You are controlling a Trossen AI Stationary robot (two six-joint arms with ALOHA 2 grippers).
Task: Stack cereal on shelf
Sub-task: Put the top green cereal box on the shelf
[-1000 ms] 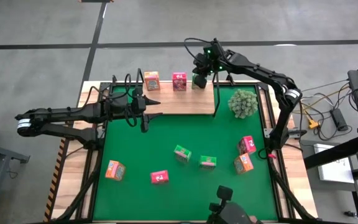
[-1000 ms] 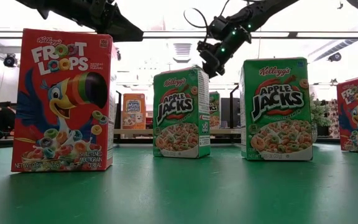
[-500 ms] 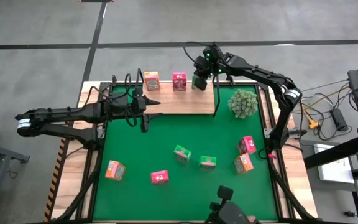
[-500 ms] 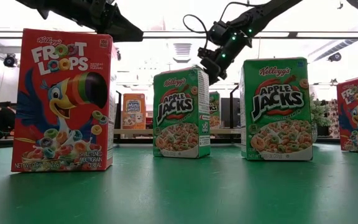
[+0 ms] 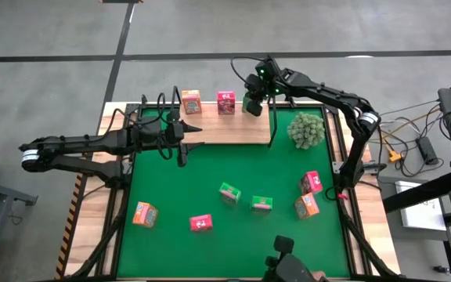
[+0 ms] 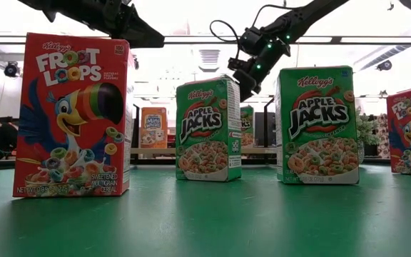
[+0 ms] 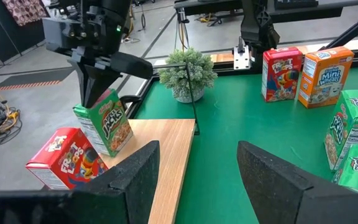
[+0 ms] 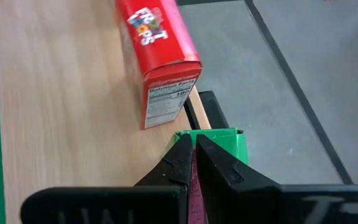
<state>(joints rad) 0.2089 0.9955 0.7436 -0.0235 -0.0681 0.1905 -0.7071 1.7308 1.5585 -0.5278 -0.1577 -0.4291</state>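
Nine cereal boxes counted. On the shelf (image 5: 210, 131): three, namely one orange box (image 5: 191, 101), one pink box (image 5: 225, 103) and one green box (image 5: 251, 103). On the green mat (image 5: 233, 196) in front of the shelf: six, being two orange, two pink, two green. One plant ball (image 5: 306, 129) beside the shelf's end.

High view straight down, low view level, both share green mat (image 5: 233, 188).

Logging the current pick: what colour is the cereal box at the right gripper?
Green, an Apple Jacks box at the tips of the shut, empty right gripper; clearest in the left wrist view.
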